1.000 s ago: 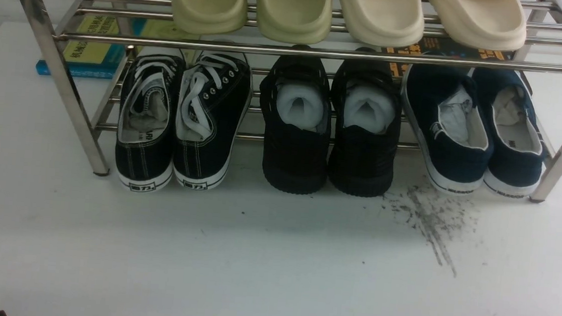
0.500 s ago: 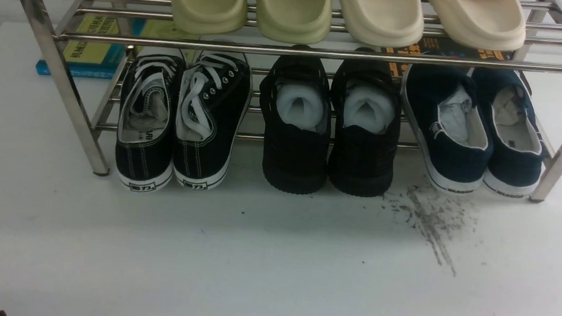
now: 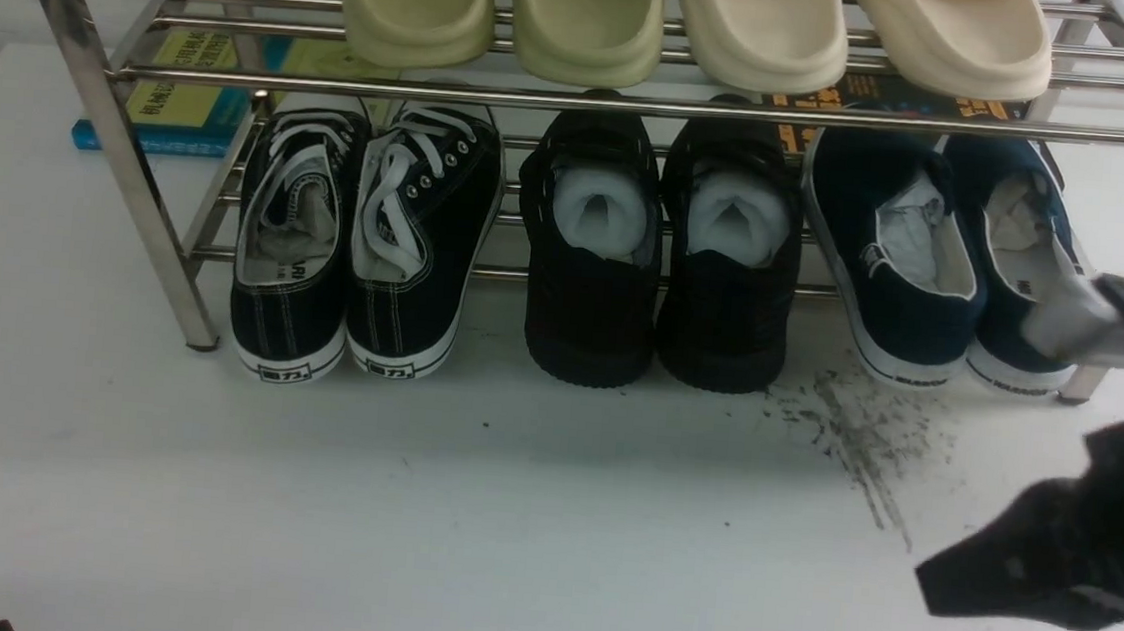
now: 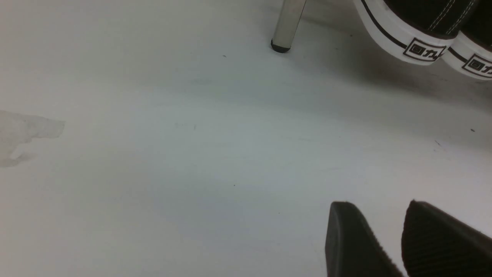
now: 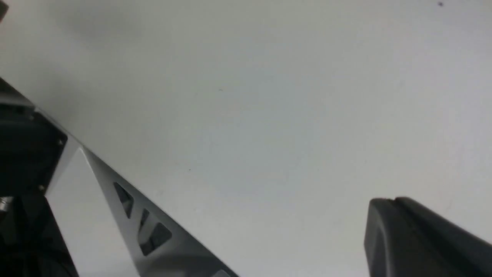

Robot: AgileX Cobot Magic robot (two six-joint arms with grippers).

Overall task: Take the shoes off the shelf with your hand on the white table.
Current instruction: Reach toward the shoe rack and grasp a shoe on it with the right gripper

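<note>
The right gripper (image 5: 389,201) had its fingers together on nothing; the left gripper (image 4: 378,206) had its fingers apart. Beyond and to the left of the right one, the all-black sneakers (image 3: 590,318) sat on the shelf (image 3: 579,103). Opening the right gripper, reaching them, gripping them, lifting them and setting them on the white table (image 3: 543,555) was all left to do.

Front view: light even, cool, fairly dim. Right claw (image 3: 932,590) blurred, soft-edged; scuff on the bench (image 3: 603,560) beside it crisp. Farther from that claw, soft shadow under the black sneakers (image 3: 659,293), their dark mesh losing detail. Thin glints along the rack bars (image 3: 639,107). Left wrist view: bench sharp beyond the left claw (image 4: 399,204), fingertips softer. Right wrist view: slightly hazy.
</note>
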